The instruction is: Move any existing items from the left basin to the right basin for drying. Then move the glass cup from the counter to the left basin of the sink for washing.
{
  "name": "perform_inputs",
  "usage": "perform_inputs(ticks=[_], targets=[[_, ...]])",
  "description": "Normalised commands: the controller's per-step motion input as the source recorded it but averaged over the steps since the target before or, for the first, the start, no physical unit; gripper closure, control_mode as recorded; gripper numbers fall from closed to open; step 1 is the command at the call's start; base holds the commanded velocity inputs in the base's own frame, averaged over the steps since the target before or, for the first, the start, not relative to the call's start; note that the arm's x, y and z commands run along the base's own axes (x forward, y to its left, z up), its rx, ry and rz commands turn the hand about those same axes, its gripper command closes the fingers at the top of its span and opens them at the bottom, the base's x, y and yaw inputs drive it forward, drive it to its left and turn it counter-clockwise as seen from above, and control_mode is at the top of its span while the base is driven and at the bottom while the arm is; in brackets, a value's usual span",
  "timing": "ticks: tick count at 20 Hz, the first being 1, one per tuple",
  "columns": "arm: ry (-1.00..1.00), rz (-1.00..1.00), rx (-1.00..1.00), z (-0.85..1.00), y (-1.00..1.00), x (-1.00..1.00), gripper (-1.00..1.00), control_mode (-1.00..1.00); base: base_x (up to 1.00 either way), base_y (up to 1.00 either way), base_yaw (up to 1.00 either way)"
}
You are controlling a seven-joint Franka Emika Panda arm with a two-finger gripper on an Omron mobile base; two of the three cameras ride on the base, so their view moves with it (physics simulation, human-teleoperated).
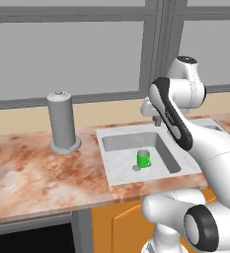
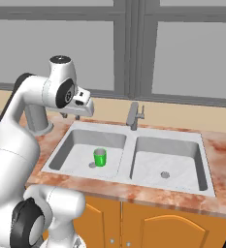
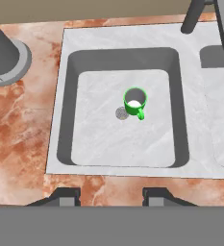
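Note:
A small bright green mug point(image 3: 135, 102) stands upright in the left basin point(image 3: 89, 144), beside the round drain point(image 3: 121, 113), its handle toward the front. The mug point(image 2: 100, 157) and mug point(image 1: 144, 158) show the same spot from both base views. My gripper point(image 3: 111, 196) hangs high above the basin, open, with nothing between its fingertips point(image 3: 65, 195). In the right base view the gripper point(image 2: 71, 116) is over the back left corner of the left basin point(image 2: 73, 145). The right basin point(image 2: 148, 167) holds nothing. The glass cup is out of view.
A tall opaque grey canister point(image 1: 63, 123) stands on the marbled counter point(image 1: 32, 170) left of the sink. The grey faucet point(image 2: 134, 116) rises behind the divider between the basins. Windows run along the back wall, and orange cabinet doors point(image 2: 153, 227) sit below the counter.

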Motion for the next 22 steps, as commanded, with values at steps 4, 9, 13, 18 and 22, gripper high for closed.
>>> perform_inputs(ticks=[4, 9, 13, 18, 22], targets=[[0.0, 0.0, 0.0, 0.0, 0.0, 0.0, -1.0, 1.0, 0.0, -0.01, 0.0], [0.0, 0.0, 0.0, 0.0, 0.0, 0.0, -1.0, 1.0, 0.0, -0.29, 0.0], [0.0, 0.0, 0.0, 0.0, 0.0, 0.0, -1.0, 1.0, 0.0, -0.49, 0.0], [0.0, 0.0, 0.0, 0.0, 0.0, 0.0, -1.0, 1.0, 0.0, -0.48, 0.0], [0.0, 0.0, 0.0, 0.0, 0.0, 0.0, -1.0, 1.0, 0.0, -0.46, 0.0]])
